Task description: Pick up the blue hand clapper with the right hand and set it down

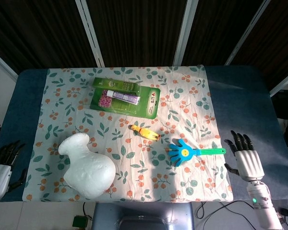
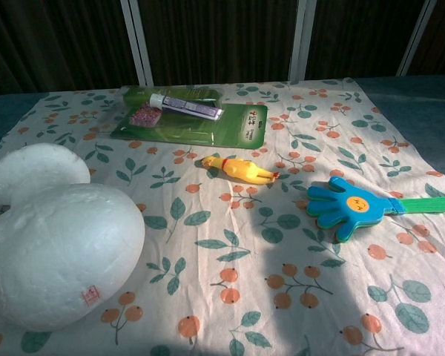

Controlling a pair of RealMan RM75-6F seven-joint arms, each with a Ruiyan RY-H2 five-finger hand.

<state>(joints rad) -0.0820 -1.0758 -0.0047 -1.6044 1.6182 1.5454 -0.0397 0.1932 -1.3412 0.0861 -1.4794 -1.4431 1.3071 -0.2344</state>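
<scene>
Right hand [image 1: 245,157] hung empty, fingers [image 1: 239,140] spread, just beside the blue hand clapper [image 1: 188,153] lying flat on the worktop [image 1: 240,100]. Best bet: take the green handle [image 1: 212,152].

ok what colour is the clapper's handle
Green; the handle sticks out from the blue hand clapper, clearest in the head view.

clapper [image 1: 184,152]: glossy plastic | mannequin head: matt foam | tablecloth [image 1: 192,96]: printed cloth

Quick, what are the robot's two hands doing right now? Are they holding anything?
Left hand: open, holding nothing, at the table's left edge.
Right hand: open, fingers apart, holding nothing; the blue hand clapper lies on the cloth beside it.
</scene>
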